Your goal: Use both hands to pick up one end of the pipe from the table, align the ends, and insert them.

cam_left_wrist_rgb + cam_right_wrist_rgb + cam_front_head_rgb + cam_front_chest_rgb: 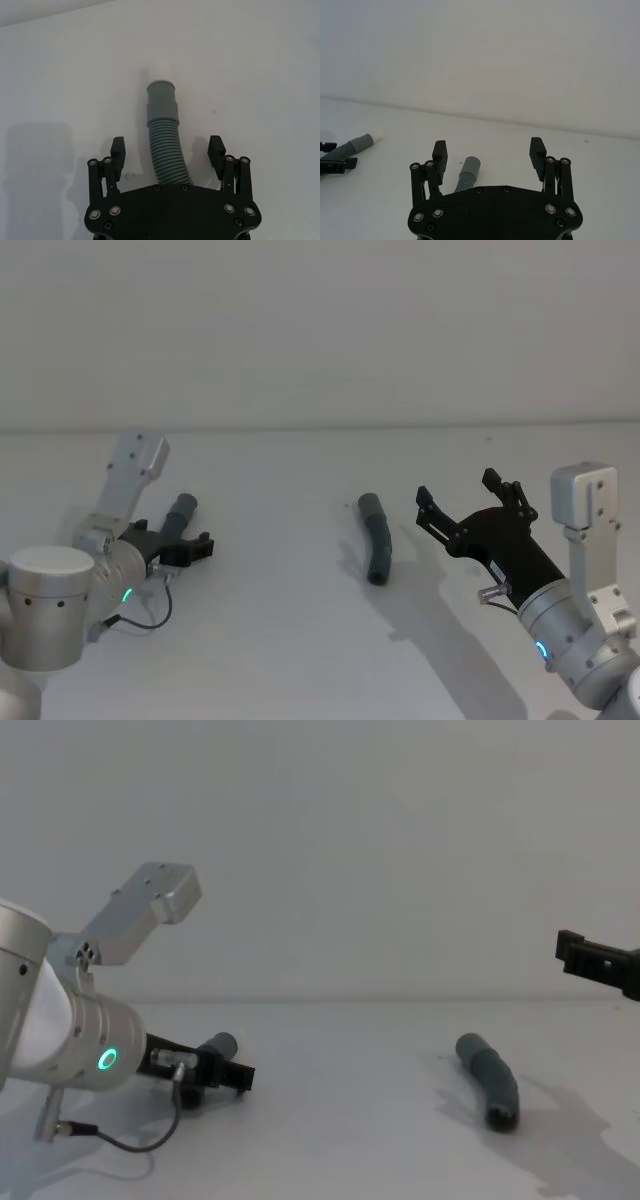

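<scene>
Two dark grey ribbed pipe pieces lie on the white table (pixel 290 650). The left piece (pixel 181 513) has a grey cuff and a white tip (pixel 162 70). My left gripper (pixel 167 150) is open, low over the table, with one finger on each side of this piece's ribbed body (pixel 167 150), not touching it. The other piece (pixel 376 540), slightly bent, lies near the middle with its round cuff (pixel 469 166) pointing away. My right gripper (pixel 456 488) hovers open just right of it, with nothing between the fingers.
A plain pale wall runs behind the table's far edge. A thin black cable (pixel 150 620) loops from the left gripper back to its arm. Bare white surface lies between the two pipe pieces and in front of them.
</scene>
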You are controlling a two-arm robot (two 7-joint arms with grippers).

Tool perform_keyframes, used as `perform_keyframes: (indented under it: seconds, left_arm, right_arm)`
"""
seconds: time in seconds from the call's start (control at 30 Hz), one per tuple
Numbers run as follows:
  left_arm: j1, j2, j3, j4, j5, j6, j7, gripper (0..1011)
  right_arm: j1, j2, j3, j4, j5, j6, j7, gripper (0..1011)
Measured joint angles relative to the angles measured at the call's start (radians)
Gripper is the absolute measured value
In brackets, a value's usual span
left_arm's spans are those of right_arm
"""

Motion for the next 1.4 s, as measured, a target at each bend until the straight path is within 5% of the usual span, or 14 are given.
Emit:
perform_keyframes:
  seconds: [1.4]
  left_arm:
    - [-0.001,-0.004,-0.003,0.010,0.003,-0.002,-0.003,695]
  right_arm:
    - [0.000,0.000,0.000,0.000,0.000,0.000,0.000,1000]
